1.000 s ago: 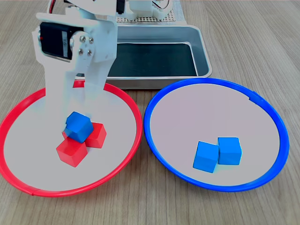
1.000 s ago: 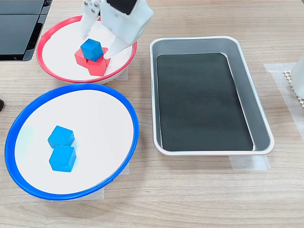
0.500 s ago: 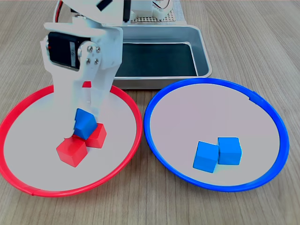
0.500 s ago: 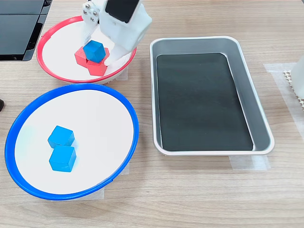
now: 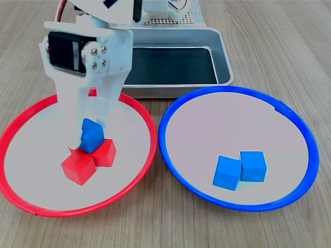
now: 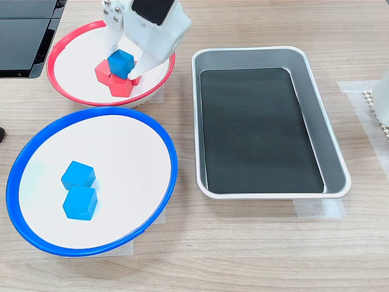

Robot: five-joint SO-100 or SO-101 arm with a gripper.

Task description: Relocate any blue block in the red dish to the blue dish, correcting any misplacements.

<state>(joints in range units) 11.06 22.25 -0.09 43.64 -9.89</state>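
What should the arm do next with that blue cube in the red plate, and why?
Probably lift straight up. The tool appears closed on the blue block, which sits atop three red cubes in the red dish. Raising it first should avoid dragging them before crossing to the blue dish.

Hand (image 6: 123, 59) grips blue block (image 6: 120, 61) over red dish (image 6: 67, 91).

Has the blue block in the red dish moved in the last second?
Yes. The blue block has shifted slightly toward the first exterior view's right and turned, held atop the red cubes.
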